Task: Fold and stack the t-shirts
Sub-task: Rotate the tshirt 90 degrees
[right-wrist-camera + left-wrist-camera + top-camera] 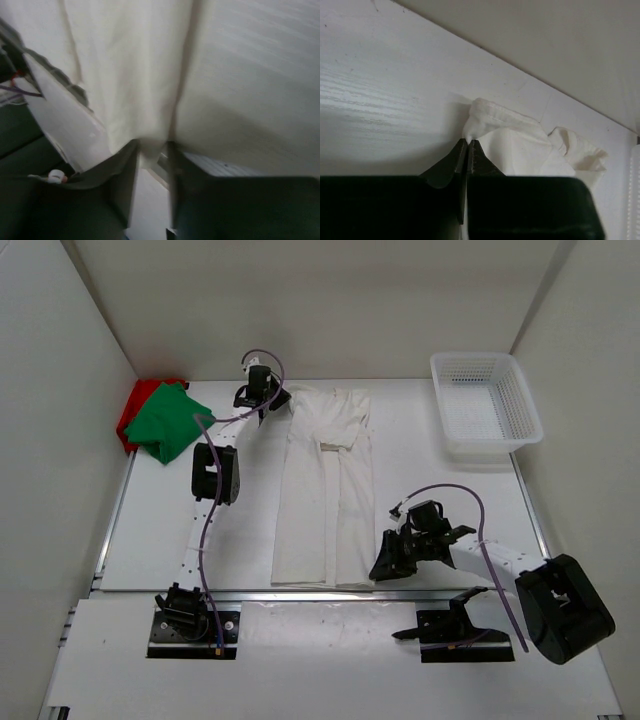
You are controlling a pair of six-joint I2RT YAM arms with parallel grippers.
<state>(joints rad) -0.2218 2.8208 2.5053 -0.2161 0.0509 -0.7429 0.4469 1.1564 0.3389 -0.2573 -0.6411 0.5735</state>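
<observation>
**Held at both ends for folding**

The left claw (469, 146) is clenched on the far corner of the white shirt (325, 490), which runs lengthwise to the right claw (152, 150). That claw straddles the near hem; whether it pinches cannot be told. Likely purpose: an end-to-end fold. The green shirt (170, 425) and red shirt (132, 405) lie piled to the left claw's left.
</observation>
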